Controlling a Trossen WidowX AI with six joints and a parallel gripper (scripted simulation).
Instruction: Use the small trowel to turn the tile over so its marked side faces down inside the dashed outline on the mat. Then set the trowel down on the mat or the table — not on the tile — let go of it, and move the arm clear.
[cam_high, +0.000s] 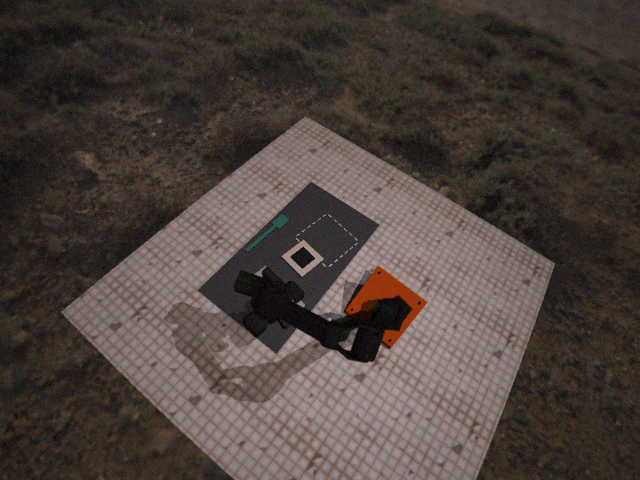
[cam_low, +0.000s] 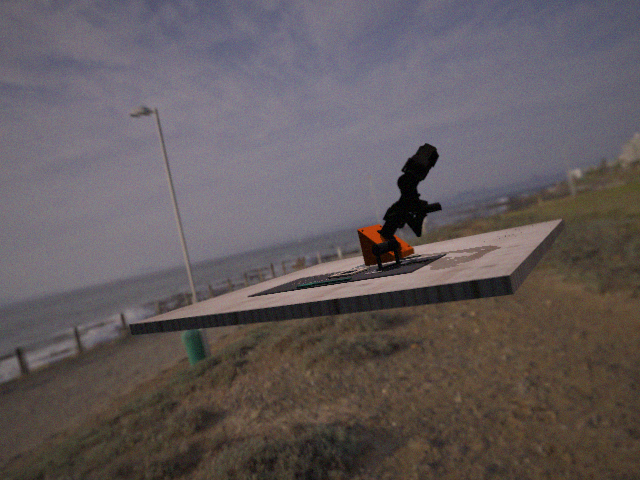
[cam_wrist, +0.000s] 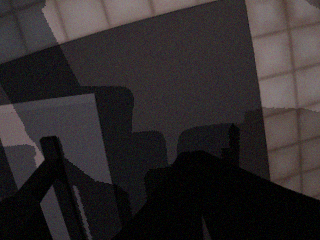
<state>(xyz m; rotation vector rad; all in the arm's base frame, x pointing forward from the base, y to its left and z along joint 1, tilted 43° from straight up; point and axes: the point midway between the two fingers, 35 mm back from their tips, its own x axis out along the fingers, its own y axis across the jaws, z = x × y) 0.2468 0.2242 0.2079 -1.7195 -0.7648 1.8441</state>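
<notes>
The tan tile (cam_high: 302, 271) lies flat on the dark mat (cam_high: 224, 284) with its dark square mark facing up. It is mostly outside the dashed outline (cam_high: 327, 214), with one corner at the outline's near side. The green trowel (cam_high: 263, 236) (cam_low: 316, 283) lies flat along the mat's left side, away from the gripper. My gripper (cam_wrist: 195, 154) is open, with no trowel in it. It is low over the near part of the mat, in front of the tile; its fingertips are hidden in the top view and very dark in the wrist view.
A plain pale flat piece (cam_wrist: 82, 125) lies partly under the arm; I cannot tell what it is. An orange angled block (cam_high: 395, 284) (cam_low: 368, 248) stands right of the mat, with the arm passing over it. The table's front edge (cam_low: 330, 308) shows in the exterior view.
</notes>
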